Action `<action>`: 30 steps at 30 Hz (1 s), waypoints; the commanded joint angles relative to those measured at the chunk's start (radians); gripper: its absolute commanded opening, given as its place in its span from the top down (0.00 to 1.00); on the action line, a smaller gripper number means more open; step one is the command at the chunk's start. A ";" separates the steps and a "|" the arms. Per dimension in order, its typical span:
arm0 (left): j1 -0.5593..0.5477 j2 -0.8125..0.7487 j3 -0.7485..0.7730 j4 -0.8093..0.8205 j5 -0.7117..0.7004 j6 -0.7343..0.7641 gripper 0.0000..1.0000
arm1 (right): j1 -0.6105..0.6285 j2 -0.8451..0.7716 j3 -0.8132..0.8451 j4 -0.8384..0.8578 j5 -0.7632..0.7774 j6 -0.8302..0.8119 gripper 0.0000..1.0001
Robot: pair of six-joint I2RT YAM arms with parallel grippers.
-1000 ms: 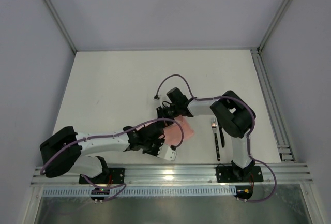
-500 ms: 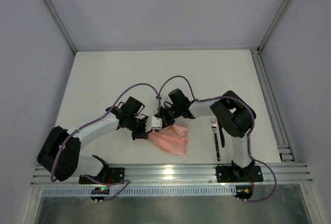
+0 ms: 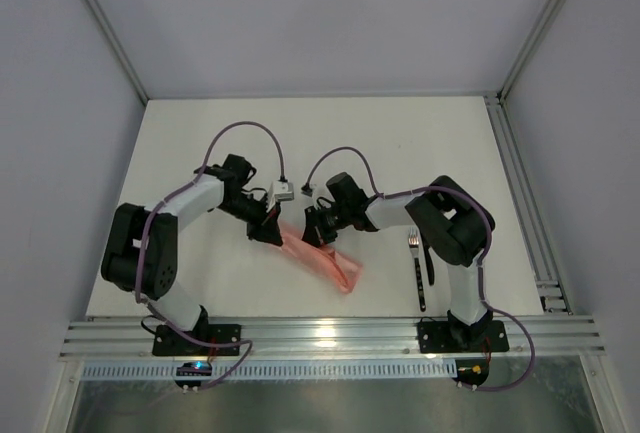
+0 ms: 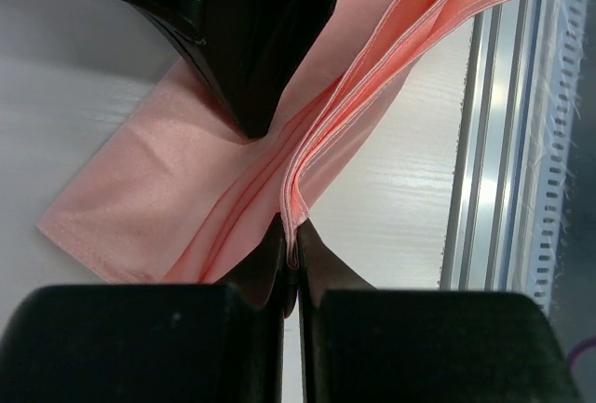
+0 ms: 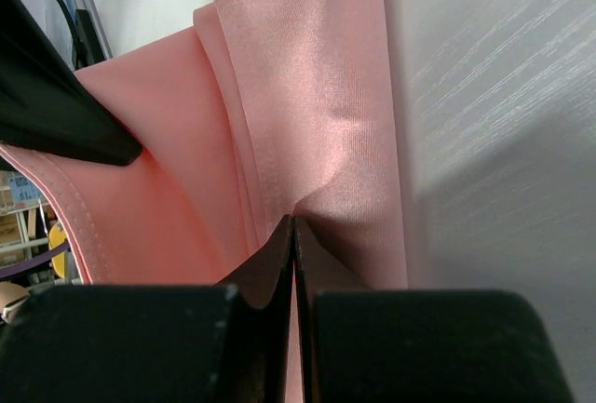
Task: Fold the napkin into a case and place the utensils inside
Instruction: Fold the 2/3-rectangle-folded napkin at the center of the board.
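Counter [image 3: 200, 153], white and flat, carried a salmon-pink satin napkin [image 3: 335, 268] folded into a narrow, slanting strip. The left tool [image 3: 270, 235] pinched the strip's layered upper-left edge. The right tool [image 3: 318, 238] pinched a fold close beside it. Slim dark utensils [image 3: 420, 271], 1 a pale-tined fork, lay apart on the right.

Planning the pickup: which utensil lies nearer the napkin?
The fork with pale tines; the all-dark utensil lies on its far side, away from the napkin.
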 commanded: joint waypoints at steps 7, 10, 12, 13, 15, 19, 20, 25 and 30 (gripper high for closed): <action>0.074 0.149 0.176 -0.028 0.014 -0.081 1.00 | -0.001 0.042 -0.015 -0.062 0.076 -0.104 0.96; 0.077 0.189 0.210 -0.025 -0.018 -0.112 0.98 | -0.001 0.035 -0.010 -0.082 0.080 -0.139 0.96; 0.077 0.233 0.245 -0.040 -0.024 -0.121 0.98 | -0.001 0.033 -0.001 -0.110 0.085 -0.170 0.96; 0.077 0.247 0.259 -0.051 -0.027 -0.121 0.98 | -0.001 0.031 0.000 -0.116 0.099 -0.176 0.96; 0.077 0.289 0.294 -0.079 -0.046 -0.112 0.98 | -0.001 0.024 0.002 -0.119 0.117 -0.182 0.96; 0.068 0.330 0.336 -0.126 -0.066 -0.083 0.96 | 0.003 -0.011 0.011 -0.133 0.159 -0.182 0.96; 0.060 0.335 0.342 -0.139 -0.067 -0.075 0.96 | 0.005 -0.021 0.014 -0.133 0.183 -0.184 0.96; 0.047 0.318 0.351 -0.229 -0.027 0.012 0.95 | 0.017 -0.138 -0.006 -0.139 0.310 -0.207 0.94; 0.045 0.289 0.347 -0.300 -0.024 0.123 0.95 | 0.043 -0.218 -0.035 -0.140 0.334 -0.233 0.94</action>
